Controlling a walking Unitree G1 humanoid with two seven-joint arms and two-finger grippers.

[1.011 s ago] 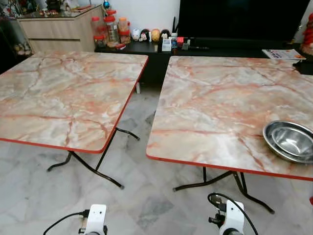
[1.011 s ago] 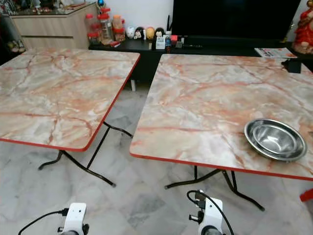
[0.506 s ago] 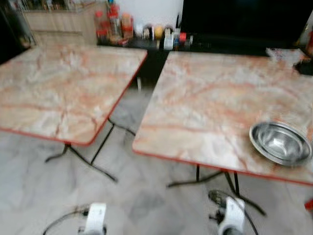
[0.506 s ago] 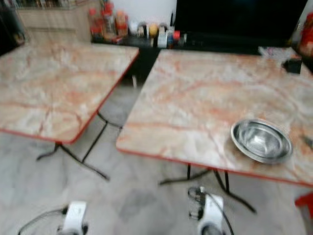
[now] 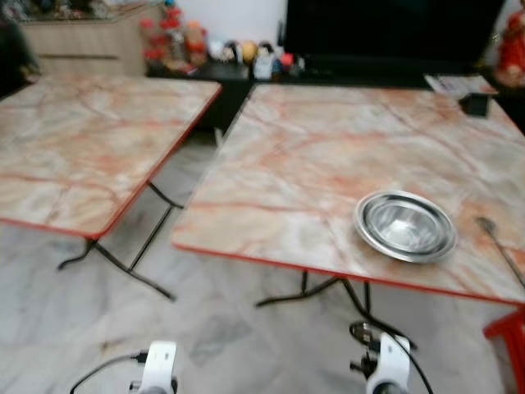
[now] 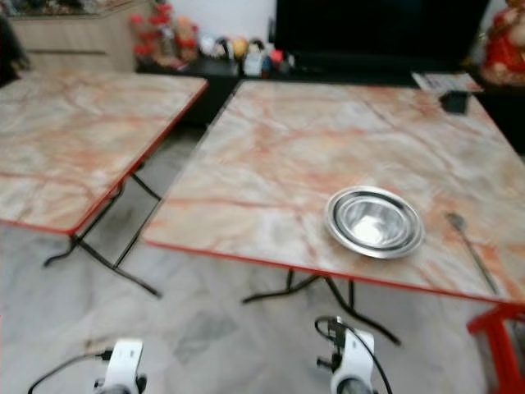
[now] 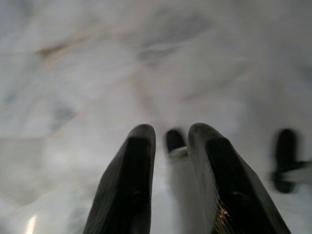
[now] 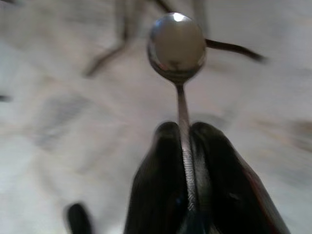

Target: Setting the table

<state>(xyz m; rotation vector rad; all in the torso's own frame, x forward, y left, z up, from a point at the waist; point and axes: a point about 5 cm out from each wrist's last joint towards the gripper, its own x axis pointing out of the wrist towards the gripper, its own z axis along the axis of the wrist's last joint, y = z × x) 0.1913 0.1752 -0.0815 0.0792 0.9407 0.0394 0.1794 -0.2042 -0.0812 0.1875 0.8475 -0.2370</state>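
A steel bowl (image 5: 404, 226) sits near the front edge of the right marble table (image 5: 303, 156). Right of the bowl a long metal utensil (image 5: 500, 248) lies on the tabletop. My right gripper (image 8: 184, 134) hangs low over the floor, shut on the handle of a metal spoon (image 8: 176, 46) whose bowl points away from the fingers. My left gripper (image 7: 170, 139) also hangs over the floor, open by a narrow gap with nothing between its fingers. Both wrists (image 5: 385, 371) show at the bottom of the eye views, in front of the table.
A second marble table (image 5: 74, 148) stands to the left, with a floor gap between the two. A small black box (image 5: 474, 103) sits at the right table's far corner. A red stool (image 5: 507, 332) stands at the front right. A dark console with figurines (image 5: 246, 57) and a TV line the back wall.
The whole picture has shifted left, so the camera has turned or stepped right. The bowl now sits nearer mid-view, and the utensil and red stool have come into view.
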